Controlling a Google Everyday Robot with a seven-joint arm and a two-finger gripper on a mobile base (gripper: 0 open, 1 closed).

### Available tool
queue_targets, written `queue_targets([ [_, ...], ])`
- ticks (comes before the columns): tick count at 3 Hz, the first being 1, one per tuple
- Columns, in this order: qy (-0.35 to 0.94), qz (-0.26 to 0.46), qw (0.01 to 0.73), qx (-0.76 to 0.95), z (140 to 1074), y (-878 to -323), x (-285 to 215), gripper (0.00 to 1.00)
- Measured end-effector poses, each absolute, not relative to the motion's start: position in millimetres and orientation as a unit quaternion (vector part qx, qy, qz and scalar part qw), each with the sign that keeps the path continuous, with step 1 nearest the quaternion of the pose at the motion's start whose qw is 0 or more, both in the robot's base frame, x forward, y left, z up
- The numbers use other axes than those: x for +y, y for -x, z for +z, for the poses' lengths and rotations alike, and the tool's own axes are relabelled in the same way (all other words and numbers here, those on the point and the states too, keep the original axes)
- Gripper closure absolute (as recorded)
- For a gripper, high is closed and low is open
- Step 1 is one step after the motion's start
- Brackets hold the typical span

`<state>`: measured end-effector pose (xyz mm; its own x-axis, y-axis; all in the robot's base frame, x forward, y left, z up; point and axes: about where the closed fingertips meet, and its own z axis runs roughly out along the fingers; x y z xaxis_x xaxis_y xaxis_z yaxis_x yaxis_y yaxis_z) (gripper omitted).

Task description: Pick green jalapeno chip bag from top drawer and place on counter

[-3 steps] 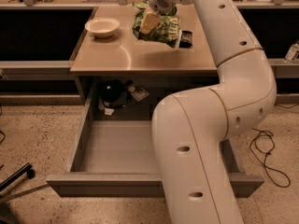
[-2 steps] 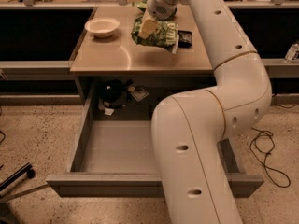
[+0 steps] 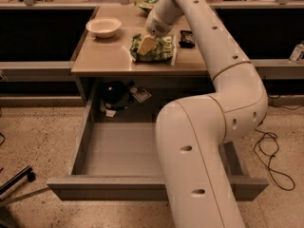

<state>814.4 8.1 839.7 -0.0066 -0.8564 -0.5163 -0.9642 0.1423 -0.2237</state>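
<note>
Chip bag (image 3: 160, 51): lies on the counter, right of its middle and toward the front edge; green, with a white strip along its right side.
Gripper (image 3: 146, 45): down on the left part of the bag, touching it from above; it is still clamped on the bag.
Arm (image 3: 228, 61): white, rising in front of the drawer's right half and bending back over the counter.
Counter (image 3: 107, 58): glossy beige top.
Bowl (image 3: 103, 26): white, at the back left of the counter, well apart from the bag.
Dark item (image 3: 186, 38): small and flat, just right of the bag.
Drawer (image 3: 118, 188): pulled fully out under the counter, its grey floor bare where it shows.
Black object (image 3: 114, 94): in the shadow at the drawer's back, a pale card (image 3: 141, 95) beside it.
</note>
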Motion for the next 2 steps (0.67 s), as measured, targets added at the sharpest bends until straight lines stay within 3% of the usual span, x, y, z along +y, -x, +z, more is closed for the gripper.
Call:
queue_targets([
  [2,0.648,0.097,0.278,0.703,840.6,-814.4,8.2,0.58],
])
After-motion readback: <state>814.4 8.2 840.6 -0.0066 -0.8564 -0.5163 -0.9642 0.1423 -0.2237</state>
